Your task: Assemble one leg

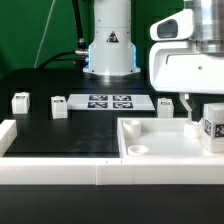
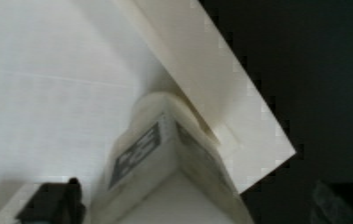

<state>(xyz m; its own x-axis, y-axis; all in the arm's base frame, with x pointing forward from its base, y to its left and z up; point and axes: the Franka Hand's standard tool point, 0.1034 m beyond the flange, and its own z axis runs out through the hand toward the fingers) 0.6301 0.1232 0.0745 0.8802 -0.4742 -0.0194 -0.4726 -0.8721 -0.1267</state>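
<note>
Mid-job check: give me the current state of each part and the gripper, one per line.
gripper: open, above the tray's corner.
tray: flat on the table.
leg with tag: upright at the tray's corner, released.
loose legs: upright on the table.
marker board: lying flat.

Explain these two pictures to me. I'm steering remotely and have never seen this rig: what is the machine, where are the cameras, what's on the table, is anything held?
The machine is one robot arm that ends in a two-finger pincer. One picture comes from a camera standing off the arm, the other from a camera on its wrist, looking down between the fingers. On the black table lie a big white tray, a flat marker board and three loose legs. A fourth leg stands against the tray, under the pincer. The fingers stand wide apart, clear of it, so nothing is held.
</note>
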